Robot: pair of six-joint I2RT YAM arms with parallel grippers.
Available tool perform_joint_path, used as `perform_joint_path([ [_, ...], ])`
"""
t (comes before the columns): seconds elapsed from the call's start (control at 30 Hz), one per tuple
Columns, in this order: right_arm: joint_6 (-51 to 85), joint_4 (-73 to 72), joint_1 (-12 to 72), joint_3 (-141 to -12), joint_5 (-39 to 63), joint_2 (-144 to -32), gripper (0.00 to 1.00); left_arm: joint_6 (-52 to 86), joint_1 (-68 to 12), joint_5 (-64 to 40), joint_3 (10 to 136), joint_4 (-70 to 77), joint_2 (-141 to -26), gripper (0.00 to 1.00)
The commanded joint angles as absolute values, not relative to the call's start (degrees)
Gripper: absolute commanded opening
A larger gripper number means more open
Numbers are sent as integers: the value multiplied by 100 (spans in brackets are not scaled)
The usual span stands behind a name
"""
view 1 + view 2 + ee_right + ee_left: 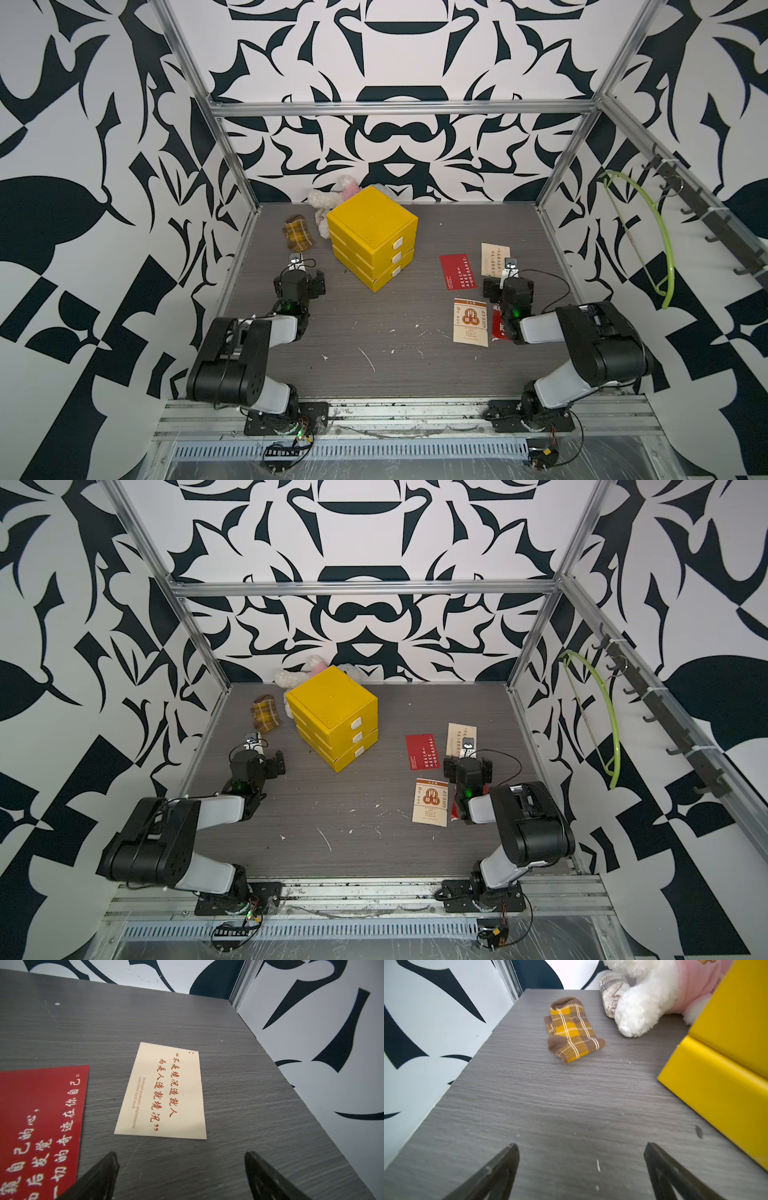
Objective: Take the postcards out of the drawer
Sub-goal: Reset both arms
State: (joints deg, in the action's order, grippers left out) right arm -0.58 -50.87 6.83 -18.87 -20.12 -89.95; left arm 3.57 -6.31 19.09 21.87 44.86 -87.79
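Observation:
The yellow drawer cabinet (pixel 372 237) stands mid-table with all three drawers pushed in. The postcards lie flat on the table to its right: a red one (pixel 457 270), a cream one with red writing (pixel 494 257) (pixel 164 1093), a cream one with a round emblem (pixel 470 322), and another red one (pixel 496 328) partly hidden under the right arm. My right gripper (pixel 180 1157) hovers open just short of the written cream card, holding nothing. On the left side, my left gripper (pixel 580 1147) is open over bare table, also with nothing in it.
A yellow-brown plaid sock (pixel 297 232) (pixel 571 1030) lies at the back left, ahead of the left gripper. A white and pink plush toy (pixel 332 197) sits behind the cabinet. A green hanger (pixel 648 232) hangs on the right wall rail.

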Motion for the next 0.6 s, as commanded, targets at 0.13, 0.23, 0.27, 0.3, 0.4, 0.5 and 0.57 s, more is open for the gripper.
perform_joint_path([
  [0.13,-27,-5256,662,-2013,-1894,-8906,100,171,-588,1664,2005,5475,-8898,99],
  [0.23,-26,-5247,666,-2021,-1900,-8909,100,235,-528,1565,2079,5254,-8860,99],
  [0.27,-30,-5247,659,-2021,-1898,-8912,100,232,-525,1566,2080,5260,-8868,99],
  [0.3,-30,-5252,660,-2023,-1892,-8912,100,237,-522,1564,2079,5257,-8868,99],
  [0.4,-21,-5185,638,-2071,-1829,-8930,100,229,-524,1556,2078,5258,-8865,99],
  [0.5,50,-5116,538,-2102,-1648,-8929,100,229,-525,1563,2082,5260,-8859,99],
  [0.57,51,-5050,527,-2103,-1607,-8887,100,220,-525,1571,2096,5251,-8868,99],
])
